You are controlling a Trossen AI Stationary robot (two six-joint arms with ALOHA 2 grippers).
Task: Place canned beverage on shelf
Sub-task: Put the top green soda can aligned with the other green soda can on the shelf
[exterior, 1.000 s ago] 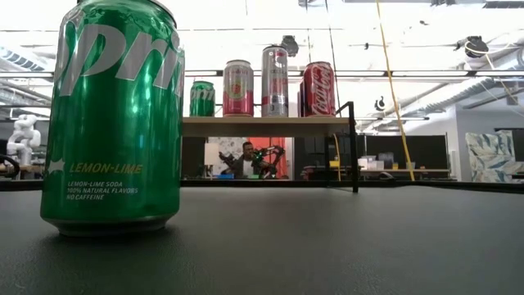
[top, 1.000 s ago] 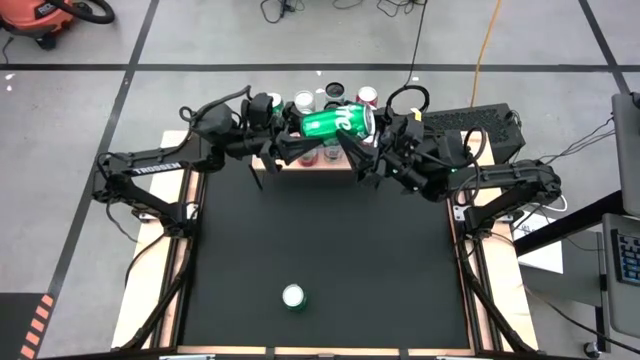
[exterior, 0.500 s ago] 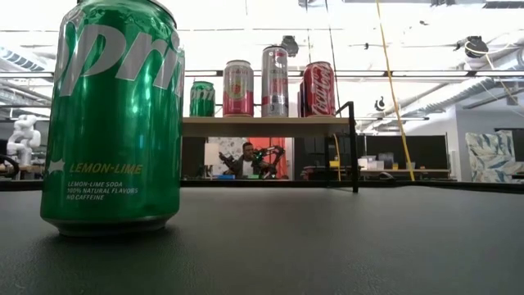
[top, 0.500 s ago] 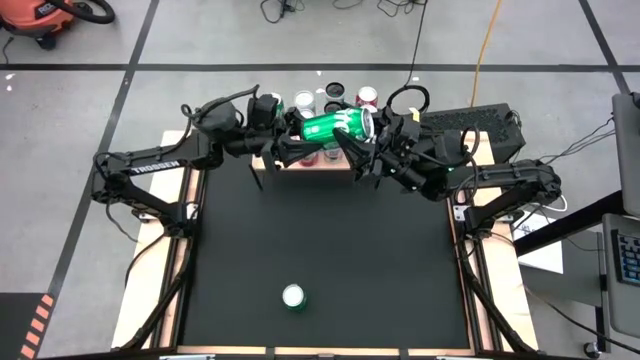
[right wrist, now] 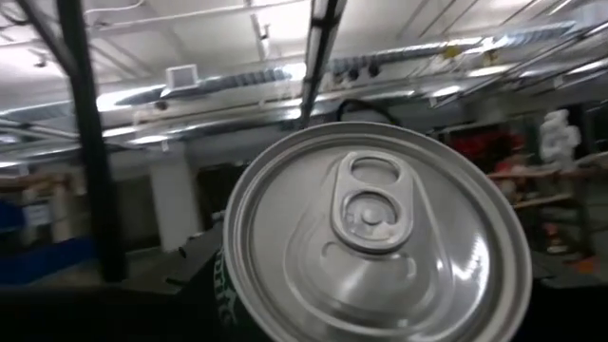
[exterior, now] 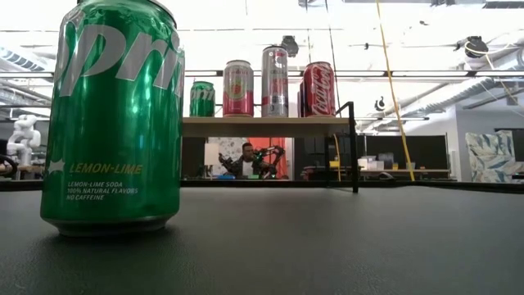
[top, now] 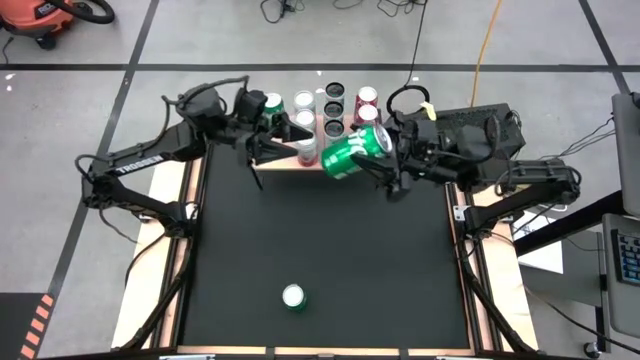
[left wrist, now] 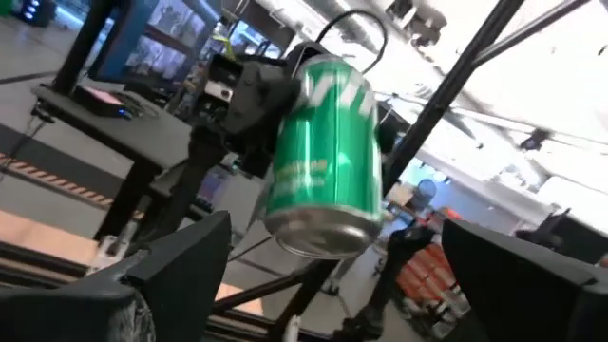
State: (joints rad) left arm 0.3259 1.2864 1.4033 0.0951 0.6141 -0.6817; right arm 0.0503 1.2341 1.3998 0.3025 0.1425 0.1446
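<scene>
- Black surface (top: 320,240) carries the wood-topped shelf (top: 285,162) at its far edge, rows of cans already standing on it.
- Green can (top: 352,150) hangs tilted in the air just beside the shelf's right end; likely a smooth, dent-prone wall, best gripped mid-body.
- Right gripper (top: 385,160) fingers clasp the can's body.
- Left gripper (top: 262,130) fingers stand spread wide, holding nothing.

Green can (top: 347,151) in the right gripper (top: 385,160): glossy painted metal, bare brushed-silver lid (right wrist: 380,237) with pull tab, smooth shiny base rim. Shelf (exterior: 262,126) is light matt wood on thin black metal legs; cans on it are glossy metal. Table top (top: 320,240) is matt black, faintly textured, with pale wood side rails.
</scene>
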